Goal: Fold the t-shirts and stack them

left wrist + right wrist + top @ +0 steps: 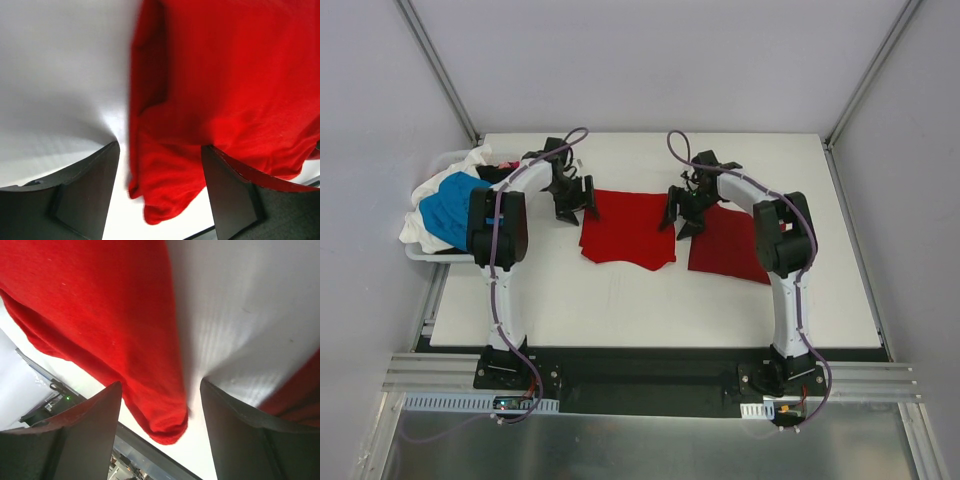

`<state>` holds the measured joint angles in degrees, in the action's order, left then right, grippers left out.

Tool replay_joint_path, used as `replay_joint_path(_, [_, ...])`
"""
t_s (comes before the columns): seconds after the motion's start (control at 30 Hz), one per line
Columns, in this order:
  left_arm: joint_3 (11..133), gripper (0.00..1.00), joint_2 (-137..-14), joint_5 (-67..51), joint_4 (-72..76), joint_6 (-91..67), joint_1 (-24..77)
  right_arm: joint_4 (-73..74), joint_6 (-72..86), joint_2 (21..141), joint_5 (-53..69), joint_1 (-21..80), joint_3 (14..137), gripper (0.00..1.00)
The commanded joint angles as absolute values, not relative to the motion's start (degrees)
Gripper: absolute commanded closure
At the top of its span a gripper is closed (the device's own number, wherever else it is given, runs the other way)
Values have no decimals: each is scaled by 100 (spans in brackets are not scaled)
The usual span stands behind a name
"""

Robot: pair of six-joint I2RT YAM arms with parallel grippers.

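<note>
A red t-shirt [628,228] lies flat in the middle of the white table, partly folded. My left gripper [572,205] hovers at its left edge, my right gripper [682,215] at its right edge. In the left wrist view the left gripper [160,165] is open, and the shirt's corner [170,185] lies loose between the two dark fingers [85,195]. The right gripper [161,400] is also open, straddling the other corner [160,415] without pinching it. A second red t-shirt [728,245], folded flat, lies just right of the first.
A white bin [420,252] at the table's left edge holds a heap of blue [450,208], white [430,190] and black shirts. The folded red shirt's edge [300,395] shows beside my right finger. The table's far edge runs close behind both grippers.
</note>
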<state>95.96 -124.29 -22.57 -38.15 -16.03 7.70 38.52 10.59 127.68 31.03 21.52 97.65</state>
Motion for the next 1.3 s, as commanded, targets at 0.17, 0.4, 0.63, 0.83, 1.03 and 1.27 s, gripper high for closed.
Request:
replay_joint_path(0.17, [9466,32,-12533,-2610,-3630,-1933,1564,3314,1432,13043,3208,2856,9809,32])
replay_joint_path(0.4, [9246,33,-12419,-2619,-3533,-1916,1573,3041,1767,13034,3305,3093,9782,36])
replay_joint_path(0.63, [9123,100,-12296,-2461,-3498,-1925,1565,3137,1732,12999,3164,3094,9817,99])
replay_joint_path(0.83, [9009,100,-12015,-2312,-3524,-1863,1442,3208,1696,12745,3024,2971,9774,99])
replay_joint_path(1.03, [9290,93,-11822,-2241,-3822,-1749,1415,3313,1696,12481,2980,2865,9931,99])
replay_joint_path(1.27, [9808,94,-11655,-2250,-4104,-1767,1468,3375,1767,12173,2918,2856,10055,99])
